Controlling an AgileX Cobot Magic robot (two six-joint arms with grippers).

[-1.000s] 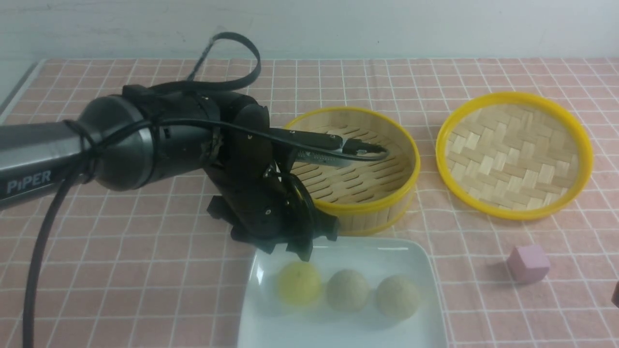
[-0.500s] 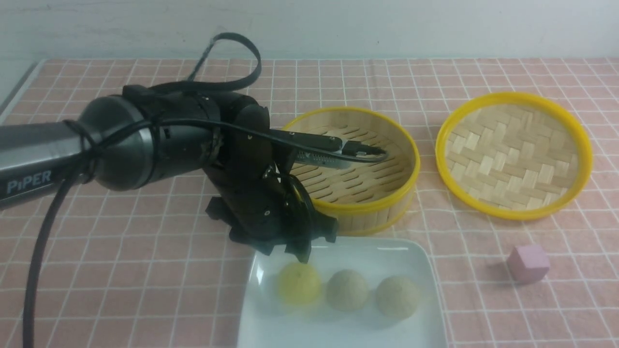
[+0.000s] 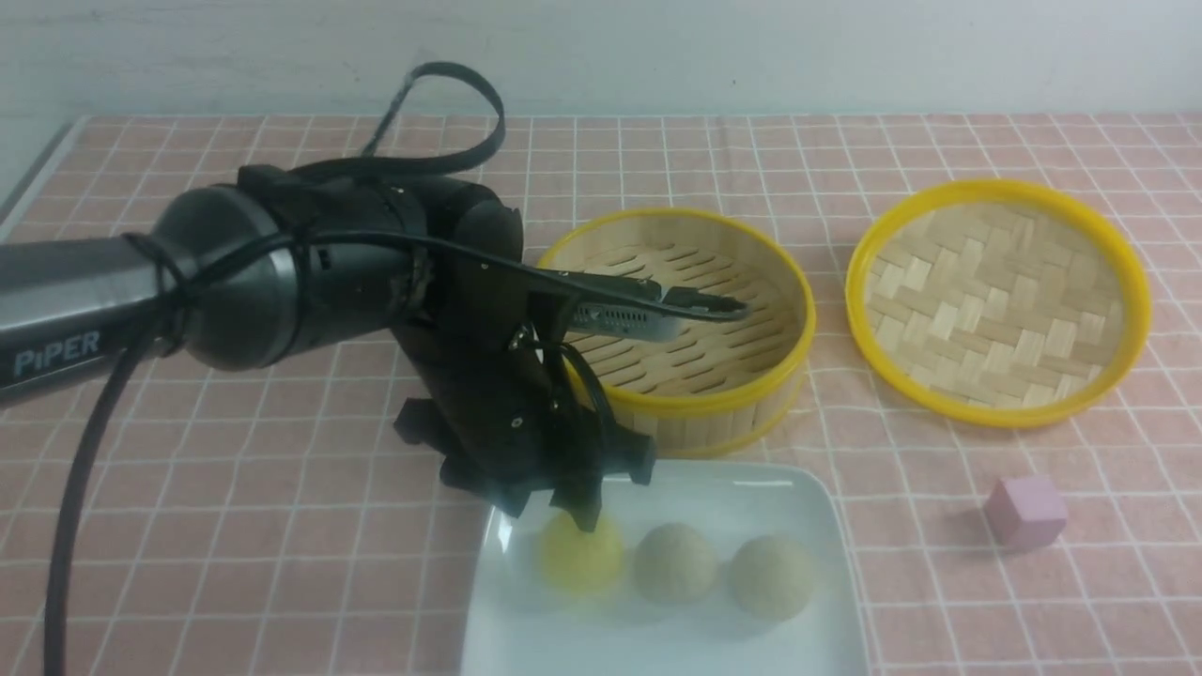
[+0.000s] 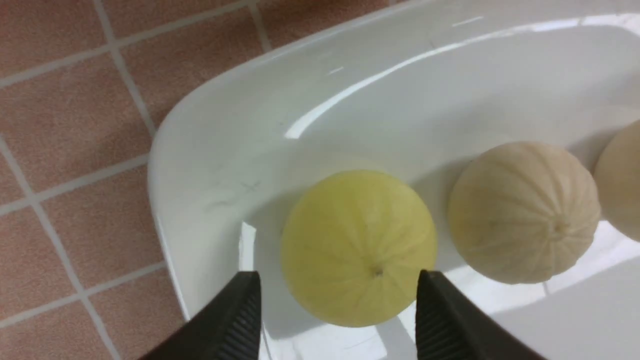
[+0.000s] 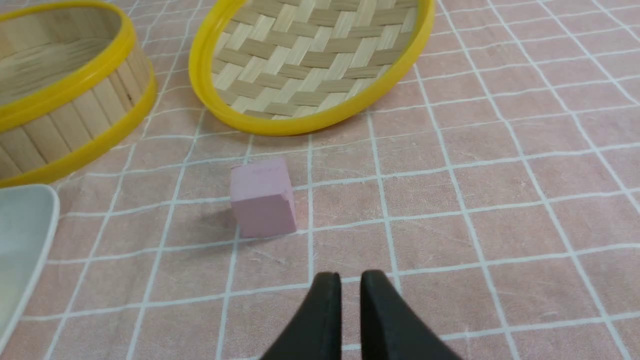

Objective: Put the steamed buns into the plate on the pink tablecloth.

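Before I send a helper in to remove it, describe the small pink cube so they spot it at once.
Start at the woven bamboo lid lying on the right of the pink tablecloth. Just in front of it, alone on the cloth, sits the pink cube. It is the only angular, flat-faced thing; the steamed buns are round and sit in the plate.

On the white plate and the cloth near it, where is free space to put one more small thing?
Free: pink checked tablecloth between the glossy white plate and the small pink cube. Crowded: the plate's middle, with one yellow and two beige steamed buns, left gripper over the yellow one.
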